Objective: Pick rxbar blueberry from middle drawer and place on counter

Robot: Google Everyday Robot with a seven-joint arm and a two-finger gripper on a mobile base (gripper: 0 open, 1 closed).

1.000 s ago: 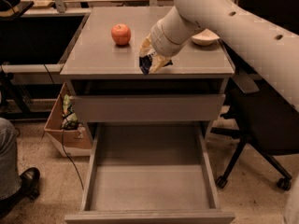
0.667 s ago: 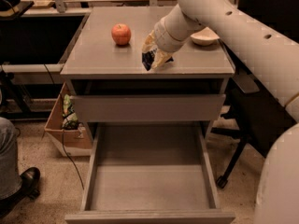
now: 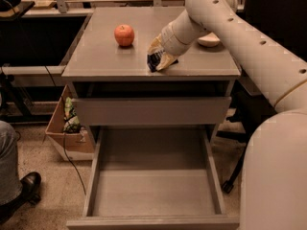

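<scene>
The tool sits low over the near part of the grey surface, right of centre and close to the near edge. Its two pale fingers are opening around the rxbar blueberry. The dark blue bar is tilted between them, with its lower end at or touching the surface. The pale arm reaches in from the right and slants down to the tool.

A red apple stands on the surface to the left of the tool and farther back, apart from it. A shallow pale bowl rests on the right part of the surface, partly hidden behind the arm.

Below the surface a plain grey drawer panel is closed. Under it the middle drawer is pulled far out toward the near side, showing its flat grey floor and low side walls. A cardboard box stands on the floor to the left of the cabinet.
</scene>
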